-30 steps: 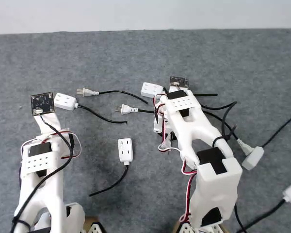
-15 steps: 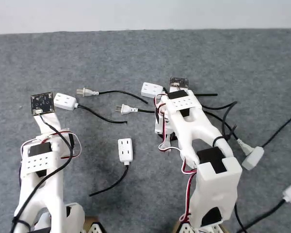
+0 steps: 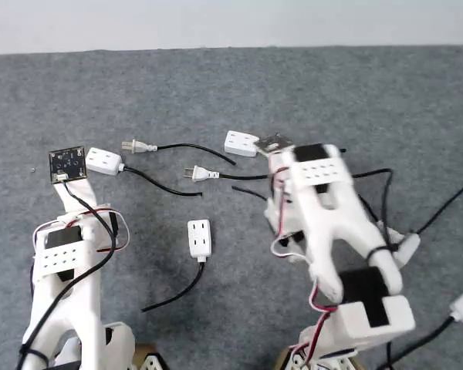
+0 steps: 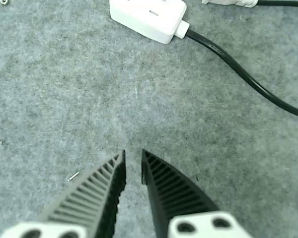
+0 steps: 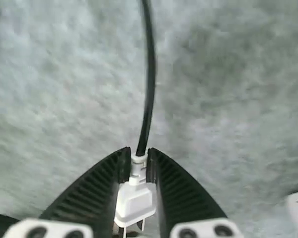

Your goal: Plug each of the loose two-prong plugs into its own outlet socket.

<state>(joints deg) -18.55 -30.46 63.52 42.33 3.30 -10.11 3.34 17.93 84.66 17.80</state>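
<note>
**Plug-in task at an early stage: one plug in hand, one seen seated**

Two plugs lie unplugged on the grey carpet (image 3: 216, 85): a far loose plug (image 3: 137, 145) and a near loose plug (image 3: 201, 174). The right pincer (image 5: 135, 153) is pinched on a white two-prong plug (image 5: 135, 201), whose black cord (image 5: 148, 74) runs straight ahead of the tips. The left pincer (image 4: 133, 153), nearly pressed together on nothing, hovers over carpet; a white outlet socket (image 4: 148, 17) lies ahead of it, apart
</note>
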